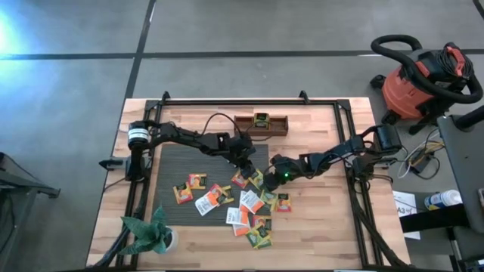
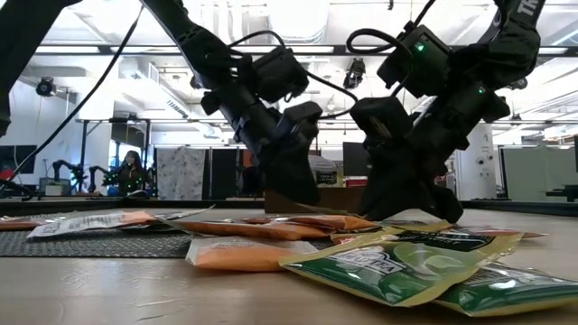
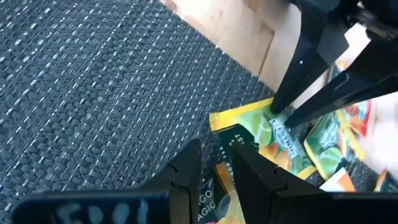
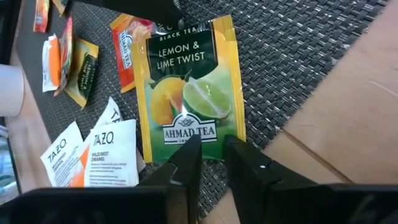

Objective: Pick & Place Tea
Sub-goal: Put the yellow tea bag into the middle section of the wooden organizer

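At the grey mat's (image 1: pixel 170 162) right edge, both grippers stand low over the scattered tea packets (image 1: pixel 246 211). The right gripper (image 4: pixel 211 152) straddles the lower edge of a lemon-and-lime packet (image 4: pixel 186 93) lying flat, fingers narrowly apart, apparently closing to pinch it. The left gripper (image 3: pixel 214 165) sits beside it, fingers slightly parted; no grip is evident.

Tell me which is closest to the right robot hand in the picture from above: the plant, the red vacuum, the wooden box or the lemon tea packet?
1. Lemon and lime tea packet: right under the right gripper.
2. Wooden box: middle of the table's back edge.
3. Potted plant: front left corner.
4. Red vacuum: on the floor, off to the right.
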